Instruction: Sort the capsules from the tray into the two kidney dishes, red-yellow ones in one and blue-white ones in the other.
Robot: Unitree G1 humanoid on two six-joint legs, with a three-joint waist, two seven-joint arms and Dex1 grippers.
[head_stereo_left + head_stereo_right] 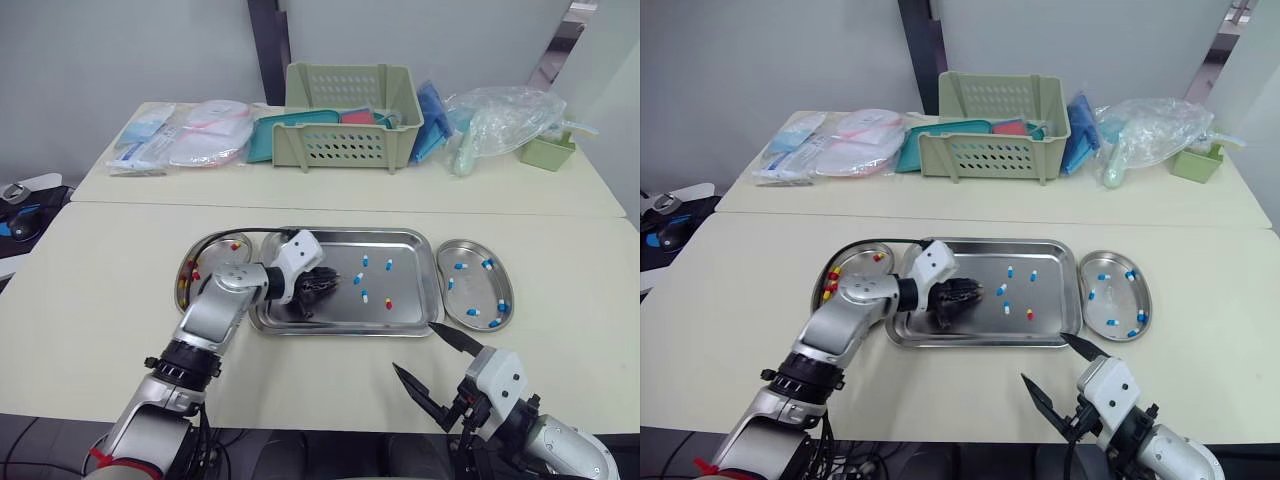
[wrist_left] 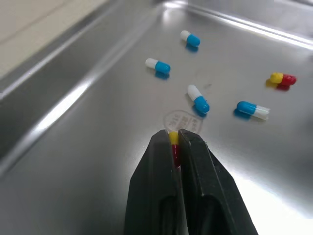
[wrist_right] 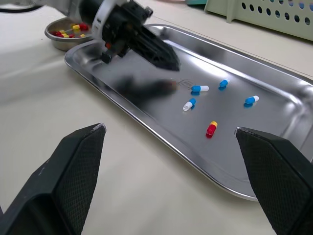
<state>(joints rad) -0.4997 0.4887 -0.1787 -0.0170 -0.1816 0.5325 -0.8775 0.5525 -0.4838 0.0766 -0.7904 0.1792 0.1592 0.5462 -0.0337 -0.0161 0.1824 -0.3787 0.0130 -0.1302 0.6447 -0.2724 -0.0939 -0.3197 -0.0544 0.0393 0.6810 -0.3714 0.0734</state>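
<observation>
A steel tray [image 1: 300, 325] lies mid-table with several blue-white capsules [image 2: 198, 99] and a loose red-yellow capsule [image 1: 389, 303]. My left gripper [image 1: 334, 281] is low over the tray's middle, shut on a red-yellow capsule [image 2: 173, 145] pinched at its fingertips. The left kidney dish [image 1: 203, 248] holds red-yellow capsules; the right kidney dish [image 1: 470, 318] holds blue-white ones. My right gripper [image 1: 436, 367] hangs open near the table's front edge, in front of the tray's right corner, with nothing between its fingers.
Along the back of the table stand a green perforated basket [image 1: 348, 120], packaged supplies [image 1: 185, 136] to its left, a clear plastic bag [image 1: 500, 122] and a small green box [image 1: 548, 150] to its right. Bare tabletop lies in front of and behind the tray.
</observation>
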